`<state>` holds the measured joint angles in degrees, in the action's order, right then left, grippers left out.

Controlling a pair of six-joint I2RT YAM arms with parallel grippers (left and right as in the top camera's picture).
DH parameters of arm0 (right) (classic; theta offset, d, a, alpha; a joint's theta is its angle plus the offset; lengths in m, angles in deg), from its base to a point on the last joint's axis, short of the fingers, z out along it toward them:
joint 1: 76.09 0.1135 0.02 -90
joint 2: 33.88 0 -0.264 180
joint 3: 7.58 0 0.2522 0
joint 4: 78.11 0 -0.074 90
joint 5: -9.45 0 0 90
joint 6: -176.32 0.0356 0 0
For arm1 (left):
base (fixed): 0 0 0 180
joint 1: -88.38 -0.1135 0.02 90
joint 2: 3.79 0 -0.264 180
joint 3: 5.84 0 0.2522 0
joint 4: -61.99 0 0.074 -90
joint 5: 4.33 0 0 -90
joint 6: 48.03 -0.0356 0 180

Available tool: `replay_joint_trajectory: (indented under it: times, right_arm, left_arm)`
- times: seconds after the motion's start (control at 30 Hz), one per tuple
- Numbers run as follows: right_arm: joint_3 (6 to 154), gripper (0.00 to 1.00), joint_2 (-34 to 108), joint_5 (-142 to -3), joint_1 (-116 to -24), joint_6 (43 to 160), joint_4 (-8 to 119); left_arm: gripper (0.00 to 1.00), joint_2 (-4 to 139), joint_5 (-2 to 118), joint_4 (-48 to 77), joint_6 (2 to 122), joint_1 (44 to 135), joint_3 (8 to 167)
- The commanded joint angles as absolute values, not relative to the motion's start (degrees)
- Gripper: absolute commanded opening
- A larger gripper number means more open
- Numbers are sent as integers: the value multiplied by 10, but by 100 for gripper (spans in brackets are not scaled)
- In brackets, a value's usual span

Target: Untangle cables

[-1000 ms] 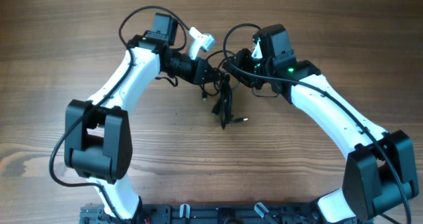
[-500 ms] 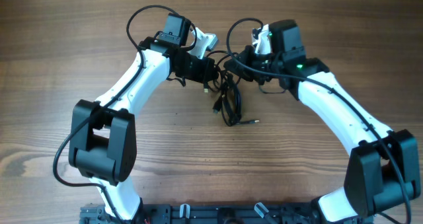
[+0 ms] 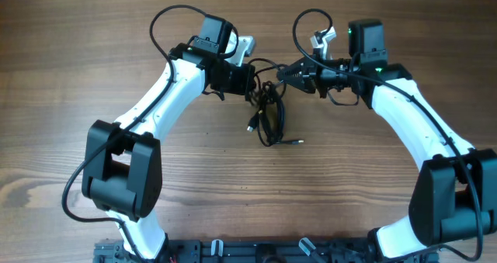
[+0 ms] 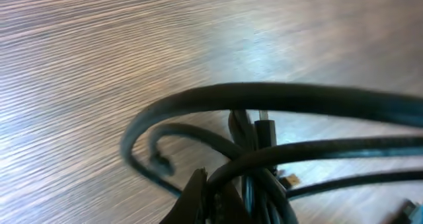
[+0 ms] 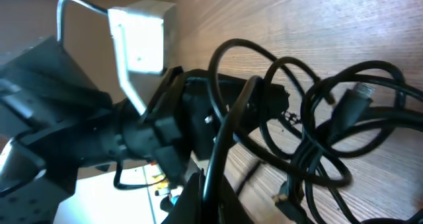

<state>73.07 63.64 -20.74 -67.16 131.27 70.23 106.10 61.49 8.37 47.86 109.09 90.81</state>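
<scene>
Nearest the base, a silver-tipped plug (image 3: pixel 298 142) lies on the wooden table (image 3: pixel 78 53); behind it the tangled cables (image 3: pixel 270 117) hang between the left gripper (image 3: pixel 254 84) and right gripper (image 3: pixel 282 74), each clamped shut on strands of the knot.

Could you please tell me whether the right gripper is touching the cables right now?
Touching. In the right wrist view, one black strand of the cables runs straight into the right gripper, whose jaws are shut on it.

overhead: straight down, far | wrist views: close, low | shared: cables (image 3: pixel 270 119)
</scene>
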Motion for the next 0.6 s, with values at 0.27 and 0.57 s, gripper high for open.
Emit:
replay_joint_trajectory:
  times: [0.27,0.57]
  right_arm:
    - [739,4,627,-295,-712,1202,635]
    - [739,13,627,-523,-712,1201,549]
  left_arm:
    - [4,1070,798,65,551,1069,900]
    - [4,1070,762,70,550,1069,900]
